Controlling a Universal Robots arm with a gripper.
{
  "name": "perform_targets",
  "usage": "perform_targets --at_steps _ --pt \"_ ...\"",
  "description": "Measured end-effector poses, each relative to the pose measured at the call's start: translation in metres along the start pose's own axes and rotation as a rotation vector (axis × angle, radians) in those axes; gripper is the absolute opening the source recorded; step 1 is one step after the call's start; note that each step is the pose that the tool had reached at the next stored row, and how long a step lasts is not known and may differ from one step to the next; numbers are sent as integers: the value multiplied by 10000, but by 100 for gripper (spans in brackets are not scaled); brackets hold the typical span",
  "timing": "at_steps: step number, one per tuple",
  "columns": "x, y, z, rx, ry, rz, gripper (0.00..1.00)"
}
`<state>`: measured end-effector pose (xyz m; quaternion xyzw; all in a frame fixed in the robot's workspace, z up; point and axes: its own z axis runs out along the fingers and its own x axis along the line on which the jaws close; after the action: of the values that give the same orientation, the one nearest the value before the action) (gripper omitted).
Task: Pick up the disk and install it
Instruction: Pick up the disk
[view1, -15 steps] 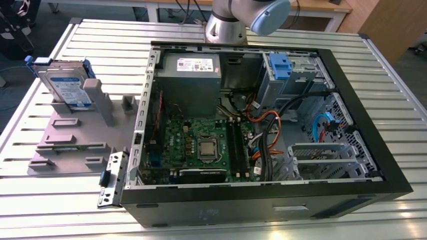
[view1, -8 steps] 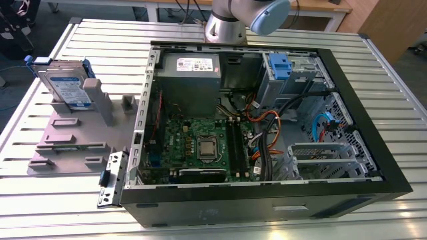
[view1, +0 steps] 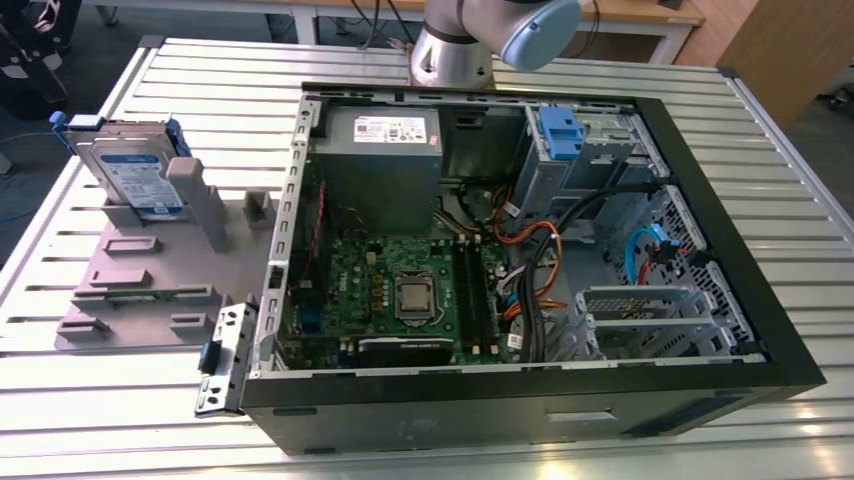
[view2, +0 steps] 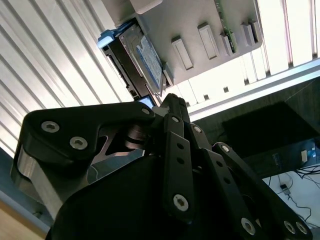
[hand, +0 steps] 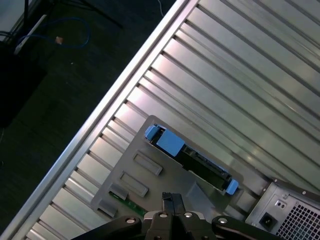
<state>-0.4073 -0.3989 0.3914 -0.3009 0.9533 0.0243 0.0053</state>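
Note:
The disk (view1: 134, 175) stands on edge in a slot of a grey holder (view1: 134, 290) at the exterior view's left, beside the open computer case. It is silver with a white-and-blue label and a blue carrier bracket around it. In the first wrist view the disk (hand: 192, 160) is seen edge-on, with blue bracket ends on both sides. My gripper (hand: 172, 199) hangs above the holder, well clear of the disk, and its fingertips are together with nothing between them. The second wrist view shows the gripper (view2: 169, 97) pointing toward the disk (view2: 145, 55).
The open computer case (view1: 747, 300) lies on the slatted metal table (view1: 200, 80). Inside it are a grey power supply (view1: 380, 150), a motherboard (view1: 400, 290), loose cables and a metal drive bay with a blue latch (view1: 561, 135). The arm's base (view1: 447, 50) stands behind the case.

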Motion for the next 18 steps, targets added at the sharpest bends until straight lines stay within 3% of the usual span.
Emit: perform_targets --at_steps 18 --pt "2 0 0 -2 4 -86 11"
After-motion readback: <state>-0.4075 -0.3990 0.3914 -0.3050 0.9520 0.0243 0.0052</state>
